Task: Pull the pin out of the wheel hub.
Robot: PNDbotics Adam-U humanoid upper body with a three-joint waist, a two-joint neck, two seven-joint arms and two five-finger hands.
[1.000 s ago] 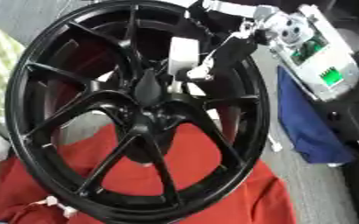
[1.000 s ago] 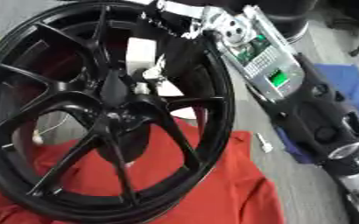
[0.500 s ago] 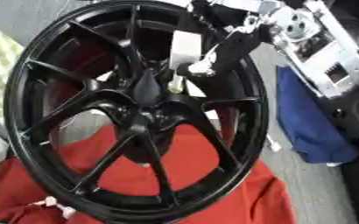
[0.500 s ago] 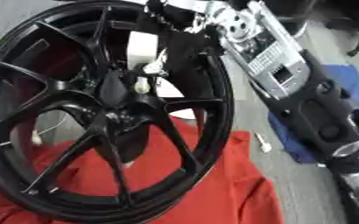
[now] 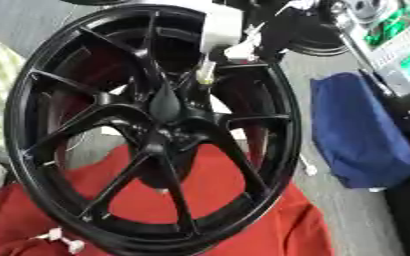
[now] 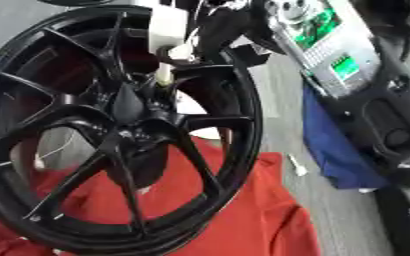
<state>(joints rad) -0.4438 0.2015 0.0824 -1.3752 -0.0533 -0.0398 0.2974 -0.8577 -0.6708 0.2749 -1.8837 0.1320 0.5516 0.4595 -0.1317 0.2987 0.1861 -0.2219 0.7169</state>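
Just below the right hand (image 5: pixel 265 32), whose blurred fingers' state I cannot tell, the pale pin (image 5: pixel 206 74) stands upright above the black wheel hub (image 5: pixel 163 107).

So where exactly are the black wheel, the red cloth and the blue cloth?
black wheel (image 5: pixel 168 106), left eye view, on its centre hub.
red cloth (image 5: pixel 278 230), left eye view, on its lower right part.
blue cloth (image 5: pixel 357 130), left eye view, on its middle.

Both head eyes look steeply down, close to the large black spoked wheel rim (image 5: pixel 156 125). They share nearly everything; the right eye sits slightly rightward.
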